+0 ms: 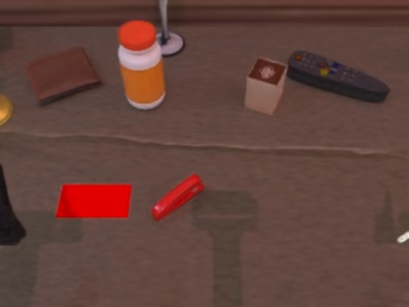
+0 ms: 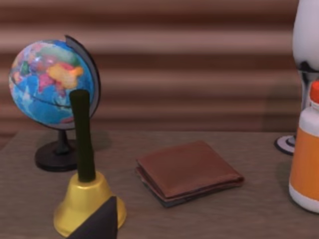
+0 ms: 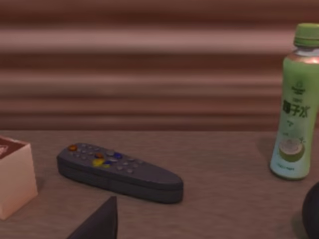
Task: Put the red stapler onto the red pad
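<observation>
Red stapler (image 1: 177,197) beside red pad (image 1: 94,201), untouched

A long dark grey remote control (image 3: 119,172) with small coloured buttons lies flat on the brown table (image 3: 224,164), set at a slant. Near one end of it stands a pale cream block with a dark brown top (image 3: 14,181), only partly in view. Well apart from the remote, a pale green drink bottle with a green cap (image 3: 295,104) stands upright before the brown ribbed wall (image 3: 149,64). A dark pointed piece of the right gripper (image 3: 99,224) shows at the picture's edge.
</observation>
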Controlling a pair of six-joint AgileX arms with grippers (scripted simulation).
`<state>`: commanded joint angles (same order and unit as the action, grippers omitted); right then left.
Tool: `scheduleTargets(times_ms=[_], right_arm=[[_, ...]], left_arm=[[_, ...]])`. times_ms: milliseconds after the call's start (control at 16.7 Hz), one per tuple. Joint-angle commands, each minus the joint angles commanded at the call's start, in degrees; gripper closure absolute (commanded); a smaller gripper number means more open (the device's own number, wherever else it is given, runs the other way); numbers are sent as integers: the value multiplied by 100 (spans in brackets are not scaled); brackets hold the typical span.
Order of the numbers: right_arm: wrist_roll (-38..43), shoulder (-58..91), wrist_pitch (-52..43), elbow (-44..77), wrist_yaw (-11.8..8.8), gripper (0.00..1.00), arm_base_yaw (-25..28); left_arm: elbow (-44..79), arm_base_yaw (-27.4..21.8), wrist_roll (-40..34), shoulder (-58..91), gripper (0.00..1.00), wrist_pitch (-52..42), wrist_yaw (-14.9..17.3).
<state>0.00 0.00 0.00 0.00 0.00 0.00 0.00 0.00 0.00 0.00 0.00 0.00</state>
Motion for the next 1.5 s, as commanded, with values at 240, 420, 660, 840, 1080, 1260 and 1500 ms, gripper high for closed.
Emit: scheduleTargets(times_ms=[240,420,660,840,1080,1260,1500], right_arm=[[0,0,0,0,0,0,0],[0,0,0,0,0,0,0],[0,0,0,0,0,0,0],[0,0,0,0,0,0,0],[0,0,0,0,0,0,0],[0,0,0,0,0,0,0],[0,0,0,0,0,0,0]], left_arm=[[173,-78,27,175,0,-140,9],[886,-349,122,899,0,-669,18],[2565,-898,334,2720,0,-1814,5],[4093,-1397,543,4664,0,-2887,-11],[6089,-2099,839,7376,0,-4402,-24],[7418,-2587,1032,9042,0,-5426,-19],[8950,-3098,1220,10768,0,-6462,-8]])
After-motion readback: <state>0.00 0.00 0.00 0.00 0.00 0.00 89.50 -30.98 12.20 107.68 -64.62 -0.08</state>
